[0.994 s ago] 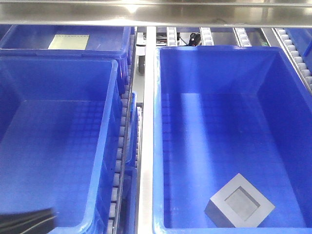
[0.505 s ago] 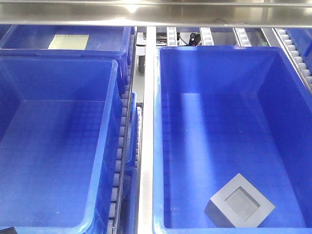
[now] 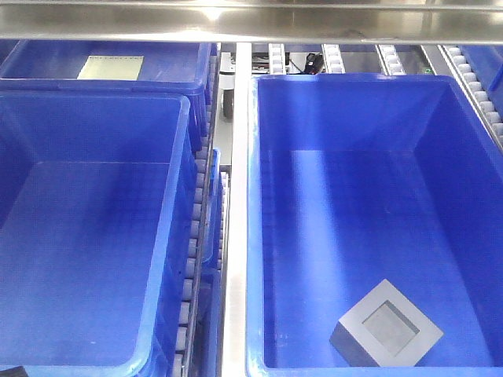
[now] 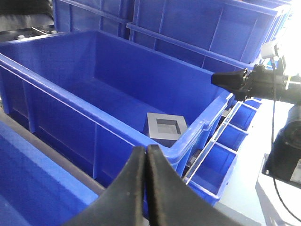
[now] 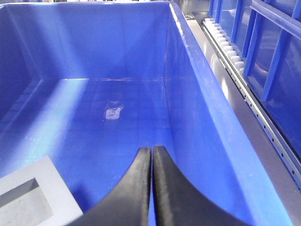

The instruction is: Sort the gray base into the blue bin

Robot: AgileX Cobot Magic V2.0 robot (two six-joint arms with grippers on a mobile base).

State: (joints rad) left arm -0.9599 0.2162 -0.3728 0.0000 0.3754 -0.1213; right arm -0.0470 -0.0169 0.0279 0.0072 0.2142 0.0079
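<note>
Your matte gray cube-like base [image 3: 386,325] with the shallow square recess facing up already lies on the grid-textured floor of the large bright-blue plastic bin [image 3: 253,236] on the right, close to the near wall and turned diagonally to it. The left wrist view shows the same block [image 4: 165,129] tucked just inside the tub's rolled rim [image 4: 207,123]. You are holding nothing: the left gripper [image 4: 146,155] has its jaws pressed together outside that bin, and the right gripper [image 5: 152,157] is likewise closed and empty, hovering outside the tub, short of its near rim.

Judge the block as rigid, probably light, and not fragile; its matte flat sides should give good friction. If you must lift it, clamp two opposite outer faces, not the recess lip.

The tub floor is flat but slick plastic. A second, similar blue tub [image 3: 177,236] stands to the left, separated by a steel rail [image 3: 236,236] and roller tracks [image 3: 198,228].
</note>
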